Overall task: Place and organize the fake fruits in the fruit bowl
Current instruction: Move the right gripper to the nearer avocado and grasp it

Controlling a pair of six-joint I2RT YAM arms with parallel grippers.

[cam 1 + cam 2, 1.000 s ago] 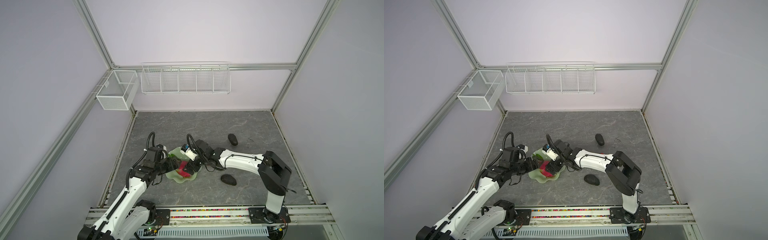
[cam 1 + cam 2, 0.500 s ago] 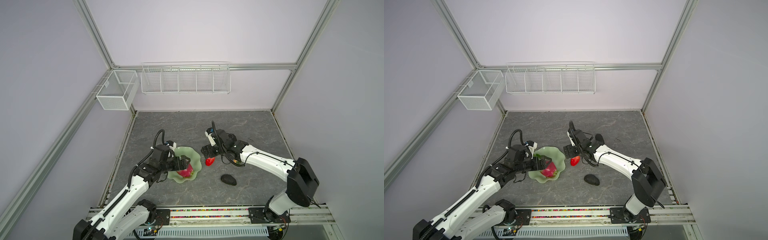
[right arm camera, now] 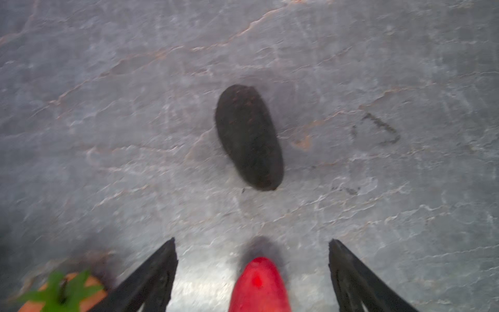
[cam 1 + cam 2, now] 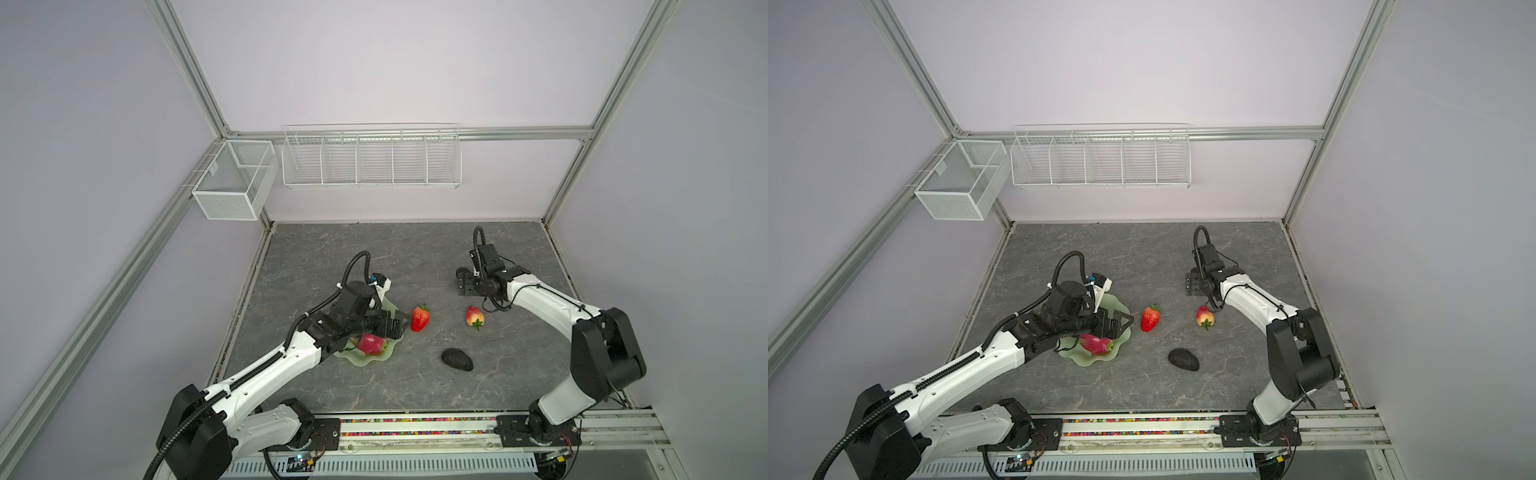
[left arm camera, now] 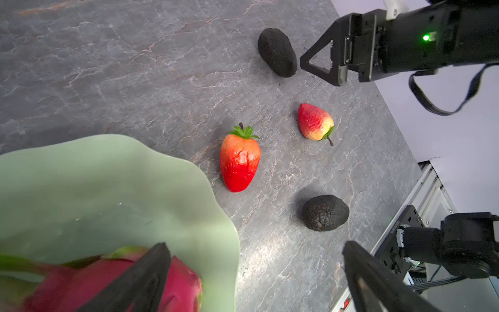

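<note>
Over the bowl [image 5: 108, 189] hangs the left gripper [image 4: 395, 327], fingers spread wide and gripping nothing. The dragon fruit [image 4: 371, 344] lies inside the bowl, right under one finger. Out on the table [image 4: 374, 257], the first strawberry [image 4: 420, 318] sits just beside the bowl's rim, the second strawberry [image 4: 474, 316] further right, the near avocado [image 4: 457, 359] in front of them. The right gripper [image 4: 464, 286], fingers apart and empty, hovers by the far avocado [image 3: 248, 137].

Lilac walls [image 4: 374, 62], grey marbled floor [image 4: 374, 249]
</note>
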